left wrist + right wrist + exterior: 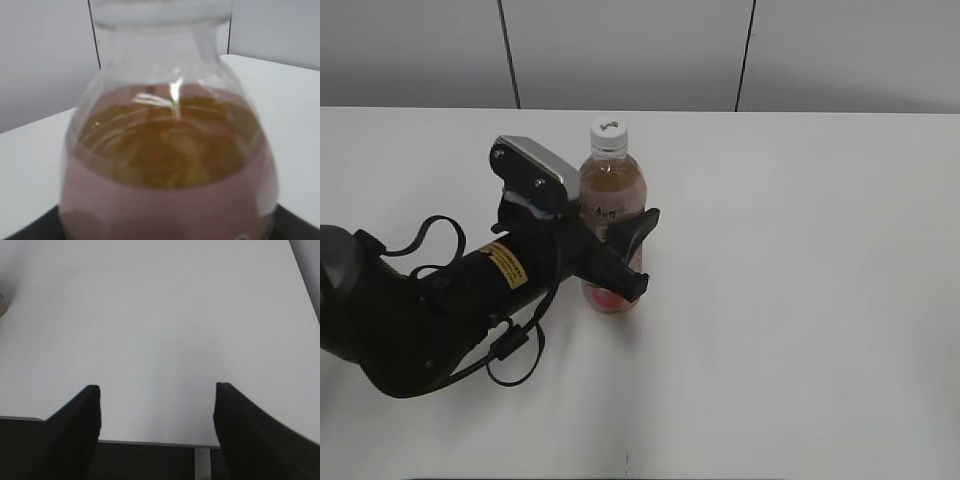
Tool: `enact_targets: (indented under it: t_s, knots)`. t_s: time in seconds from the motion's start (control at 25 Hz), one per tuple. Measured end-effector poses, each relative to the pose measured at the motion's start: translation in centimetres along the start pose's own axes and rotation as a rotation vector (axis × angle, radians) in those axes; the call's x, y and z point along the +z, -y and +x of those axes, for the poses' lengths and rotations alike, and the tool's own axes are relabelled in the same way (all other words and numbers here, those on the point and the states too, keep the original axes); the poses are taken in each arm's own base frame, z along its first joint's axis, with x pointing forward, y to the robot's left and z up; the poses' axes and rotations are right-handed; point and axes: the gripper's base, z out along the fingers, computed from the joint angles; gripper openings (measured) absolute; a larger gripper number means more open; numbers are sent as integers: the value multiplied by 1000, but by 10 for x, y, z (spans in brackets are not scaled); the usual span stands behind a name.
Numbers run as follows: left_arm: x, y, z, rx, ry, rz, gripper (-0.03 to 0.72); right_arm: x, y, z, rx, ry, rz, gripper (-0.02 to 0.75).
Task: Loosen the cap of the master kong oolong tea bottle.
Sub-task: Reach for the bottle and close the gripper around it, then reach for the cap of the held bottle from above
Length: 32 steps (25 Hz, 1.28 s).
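Observation:
The master kong oolong tea bottle stands upright near the middle of the white table, with pale amber tea and a pink label. Its small white cap with a dark mark sits on top. My left gripper reaches in from the left, and its black fingers close around the bottle's labelled body, well below the cap. The bottle fills the left wrist view, blurred and very close. My right gripper is open and empty over bare table; it is out of the exterior view.
The white table stretches wide around the bottle. A grey panelled wall runs behind its far edge. The left arm's black body and cables lie over the table's left front. The right wrist view shows the table's near edge.

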Motion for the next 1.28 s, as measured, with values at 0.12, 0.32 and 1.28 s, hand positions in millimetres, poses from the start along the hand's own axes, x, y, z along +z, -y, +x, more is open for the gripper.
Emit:
enact_targets:
  t_s: [0.12, 0.32, 1.28]
  knots:
    - [0, 1, 0, 8, -2, 17, 412, 0, 0, 0, -1, -2, 0, 533]
    - [-2, 2, -9, 24, -67, 29, 412, 9, -3, -13, -60, -78, -49, 532]
    - [-23, 14, -44, 248, -257, 180, 412, 128, -64, -174, 38, -452, -676, 465]
